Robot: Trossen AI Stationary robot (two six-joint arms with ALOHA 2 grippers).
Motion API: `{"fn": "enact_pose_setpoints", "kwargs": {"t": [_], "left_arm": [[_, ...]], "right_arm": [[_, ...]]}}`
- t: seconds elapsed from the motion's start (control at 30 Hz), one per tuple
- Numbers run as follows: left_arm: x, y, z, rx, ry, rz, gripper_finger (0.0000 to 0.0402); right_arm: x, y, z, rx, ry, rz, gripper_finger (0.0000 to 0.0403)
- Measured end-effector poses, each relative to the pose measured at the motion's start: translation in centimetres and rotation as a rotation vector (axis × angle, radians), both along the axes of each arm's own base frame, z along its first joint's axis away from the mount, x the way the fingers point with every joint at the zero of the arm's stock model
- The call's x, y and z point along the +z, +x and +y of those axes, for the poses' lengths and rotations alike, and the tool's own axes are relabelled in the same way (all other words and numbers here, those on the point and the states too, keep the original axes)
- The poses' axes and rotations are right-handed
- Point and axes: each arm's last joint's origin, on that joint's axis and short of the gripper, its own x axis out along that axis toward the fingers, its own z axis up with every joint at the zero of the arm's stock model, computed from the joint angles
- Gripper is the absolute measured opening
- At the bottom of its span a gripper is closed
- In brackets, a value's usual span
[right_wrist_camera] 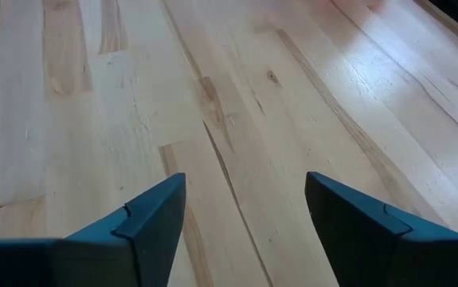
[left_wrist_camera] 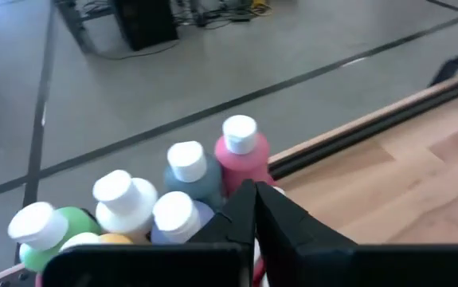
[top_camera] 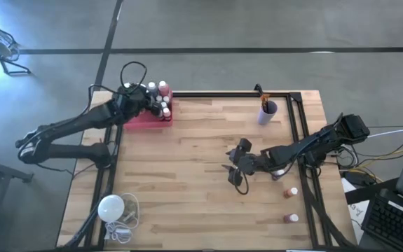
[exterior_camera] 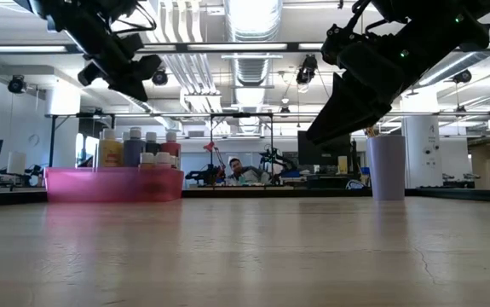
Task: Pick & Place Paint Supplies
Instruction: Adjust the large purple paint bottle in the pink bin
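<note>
**Left hand over the bottle tray, right hand spread mid-table**

High view: the left hand hangs over the pink tray of white-capped bottles at the table's far left. The right hand hovers mid-table. Two small bottles stand near right; one purple cup stands far right.

Low view: four tall bottles rise above the tray.

Left wrist view: the fingers are pressed together, empty, above six caps.

Right wrist view: the fingers stand wide over bare wood.

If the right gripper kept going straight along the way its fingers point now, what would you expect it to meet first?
Probably the bare wooden table. The right gripper is open with nothing between its fingers, and its wrist view shows only planks ahead, no bottle or brush. How far above the surface it hangs is unclear.
</note>
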Motion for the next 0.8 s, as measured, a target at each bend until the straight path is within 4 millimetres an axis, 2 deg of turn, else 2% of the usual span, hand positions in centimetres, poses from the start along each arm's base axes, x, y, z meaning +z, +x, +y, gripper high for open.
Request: {"fn": "enact_pose_setpoints", "kwargs": {"t": [0.5, 0.8], "left_arm": [[-0.9, -1.0, 1.9, 0.147, -0.079, -0.028, 0.0002], [-1.8, -0.5, 2.9, 0.167, -0.095, 0.01, 0.0001]], "right_arm": [[0.0, 0.0, 0.0, 0.0, 0.0, 0.0, 0.0219], [0.0, 0.0, 0.0, 0.0, 0.0, 0.0, 0.0233]]}}
